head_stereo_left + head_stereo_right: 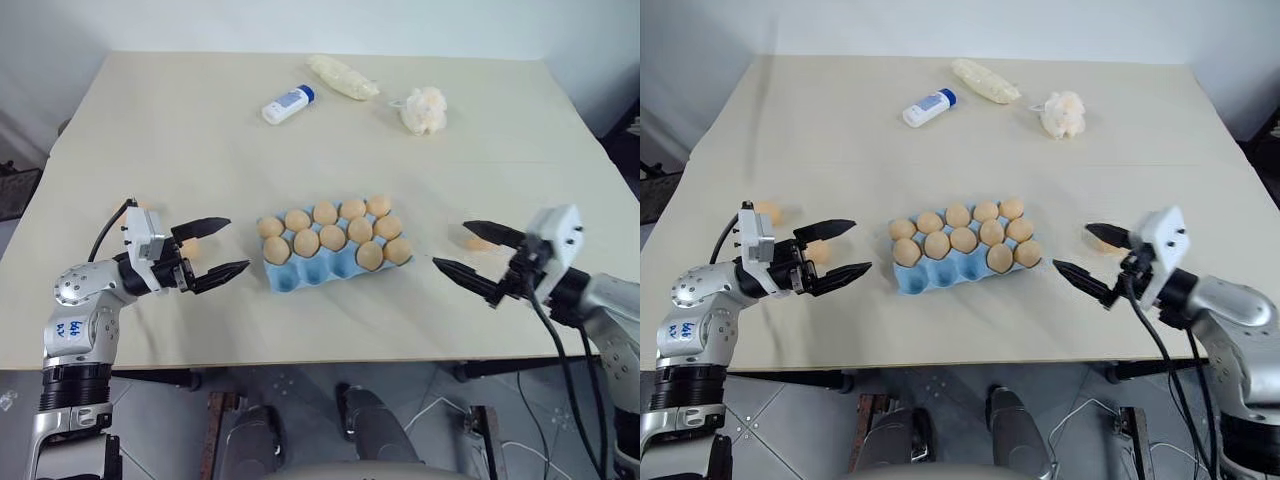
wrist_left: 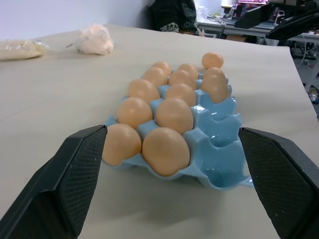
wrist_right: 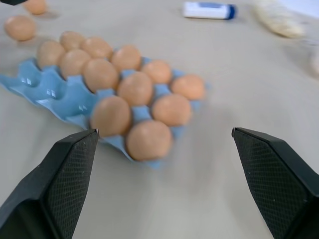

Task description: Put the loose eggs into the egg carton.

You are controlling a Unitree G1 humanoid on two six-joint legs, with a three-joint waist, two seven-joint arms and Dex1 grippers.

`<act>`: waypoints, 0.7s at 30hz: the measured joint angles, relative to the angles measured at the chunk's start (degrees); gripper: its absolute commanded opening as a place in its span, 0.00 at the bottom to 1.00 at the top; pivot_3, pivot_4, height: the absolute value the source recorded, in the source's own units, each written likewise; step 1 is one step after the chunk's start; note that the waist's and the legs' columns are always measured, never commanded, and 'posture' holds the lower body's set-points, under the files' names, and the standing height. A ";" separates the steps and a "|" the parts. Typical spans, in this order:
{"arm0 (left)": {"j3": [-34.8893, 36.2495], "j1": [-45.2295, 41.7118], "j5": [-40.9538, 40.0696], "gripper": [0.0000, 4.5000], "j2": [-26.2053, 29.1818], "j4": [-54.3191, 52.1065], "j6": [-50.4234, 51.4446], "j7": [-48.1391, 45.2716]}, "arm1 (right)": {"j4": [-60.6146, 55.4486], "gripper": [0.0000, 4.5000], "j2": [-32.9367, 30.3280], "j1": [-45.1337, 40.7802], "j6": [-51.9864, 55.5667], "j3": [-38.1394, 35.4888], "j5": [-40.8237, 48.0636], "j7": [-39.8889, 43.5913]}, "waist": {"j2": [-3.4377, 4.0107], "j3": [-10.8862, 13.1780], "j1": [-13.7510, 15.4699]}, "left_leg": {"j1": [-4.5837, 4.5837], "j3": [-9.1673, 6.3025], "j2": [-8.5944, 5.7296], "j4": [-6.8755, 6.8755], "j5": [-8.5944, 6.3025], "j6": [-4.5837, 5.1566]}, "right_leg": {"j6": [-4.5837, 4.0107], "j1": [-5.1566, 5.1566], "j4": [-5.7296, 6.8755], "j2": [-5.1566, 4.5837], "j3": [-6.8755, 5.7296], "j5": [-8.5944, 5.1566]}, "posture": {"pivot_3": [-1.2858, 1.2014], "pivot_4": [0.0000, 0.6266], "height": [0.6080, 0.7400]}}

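The egg carton [image 1: 300, 278] lies at the middle of the table [image 1: 200, 130], long side roughly across the robot's front. Twelve of its fifteen cups hold tan eggs: the far row and the middle row are full, and the near row holds two at its right end. The three near-row cups toward the left are bare. Three loose eggs [image 1: 190, 247] lie on the table, which matches the empty cups, so the task is judged about four fifths done with three placements left. One egg lies left of the carton, seen from the head in the gap between the fingers of the left gripper [image 1: 238, 243]. A second lies farther left and back [image 1: 768, 211], beside that wrist. The third [image 1: 478, 243] lies right of the carton, just under the upper finger of the right gripper [image 1: 451, 244] as seen from the head. Both grippers stand spread wide and hold nothing. Each points level toward the carton from its own side, a short way off its ends. Neither gripper is at the height of its nearby egg; both are well above. The empty cups are nearest the left gripper, so its two eggs appear the easier to seat.
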 measured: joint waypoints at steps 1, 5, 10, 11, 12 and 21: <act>-0.15 -0.69 0.00 1.00 -0.14 0.20 -0.16 -0.05 | 0.50 0.99 -0.07 2.30 -0.88 -1.48 0.18 1.03 | -0.02 -0.01 0.13 | 0.02 -0.05 0.00 0.00 0.01 0.00 | -0.01 0.03 0.02 0.00 -0.04 -0.01 | 0.52 0.24 1.00; -0.18 -1.03 0.00 1.00 -0.16 1.77 -0.55 -0.20 | 5.70 0.99 -0.23 9.97 -3.88 -6.82 0.37 3.28 | -0.03 -0.02 0.23 | 0.04 -0.03 -0.04 0.01 0.02 0.01 | -0.07 0.04 0.01 -0.03 -0.01 -0.04 | 0.52 0.24 1.00; -0.31 -1.14 -0.01 1.00 -0.17 1.76 -0.57 -0.54 | 10.15 0.99 -0.23 12.86 -7.27 -10.28 -0.15 3.44 | -0.03 -0.02 -0.16 | 0.14 -0.04 -0.05 0.02 0.04 0.04 | -0.16 0.05 0.04 -0.04 0.15 -0.08 | 0.52 0.24 1.00; -0.31 -1.10 -0.01 1.00 -0.17 1.75 -0.56 -0.58 | 10.84 0.99 -0.23 13.16 -7.63 -10.43 -0.25 3.27 | -0.03 -0.02 -0.15 | 0.14 -0.04 -0.05 0.02 0.05 0.04 | -0.16 0.05 0.05 -0.04 0.15 -0.08 | 0.52 0.24 1.00; -0.31 -1.09 -0.01 1.00 -0.17 1.72 -0.56 -0.61 | 11.32 0.99 -0.22 13.18 -8.03 -10.42 -0.28 3.12 | -0.03 -0.02 -0.15 | 0.14 -0.04 -0.05 0.03 0.05 0.04 | -0.16 0.05 0.06 -0.04 0.15 -0.08 | 0.52 0.24 1.00; -0.01 0.66 -0.16 1.00 -0.09 0.47 -0.49 -0.86 | 12.62 0.99 2.34 5.42 -9.28 -8.89 -0.57 -3.20 | -0.03 -0.02 -0.33 | 0.16 -0.07 -0.03 0.02 0.05 0.03 | -0.17 0.04 0.09 -0.05 0.19 -0.08 | 0.52 0.24 1.00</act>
